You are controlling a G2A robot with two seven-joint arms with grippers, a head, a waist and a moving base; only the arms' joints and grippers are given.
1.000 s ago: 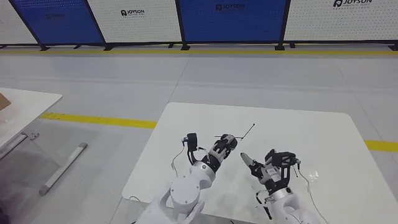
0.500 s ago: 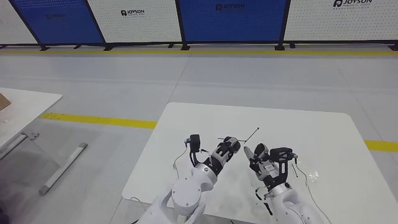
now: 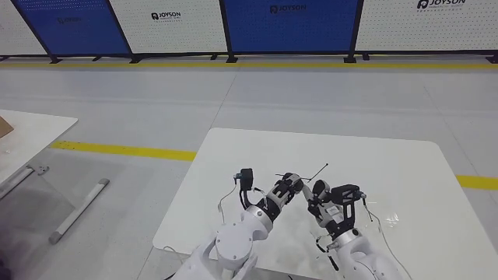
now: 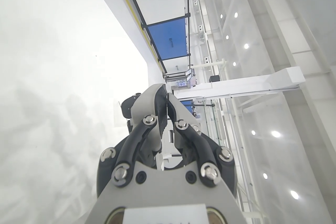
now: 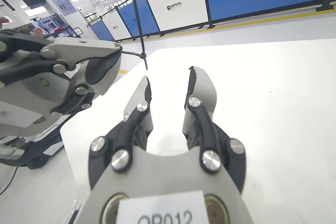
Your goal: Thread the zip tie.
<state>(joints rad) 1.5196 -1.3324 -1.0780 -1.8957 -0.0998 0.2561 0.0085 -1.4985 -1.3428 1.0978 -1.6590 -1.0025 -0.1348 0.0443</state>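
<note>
White table (image 3: 405, 171) lies open toward 12 and 3 o'clock. Left hand (image 5: 118, 51) pinches the zip tie (image 5: 142, 55), whose strap points toward 2 o'clock in the top view. Right hand (image 5: 169, 72), spread, sits just beside its tip.

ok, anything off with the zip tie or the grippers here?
Nothing stands out. The left gripper is shut on the zip tie above the white table. The strap shows no break. The right gripper is open, just short of the tie's lower tip.
</note>
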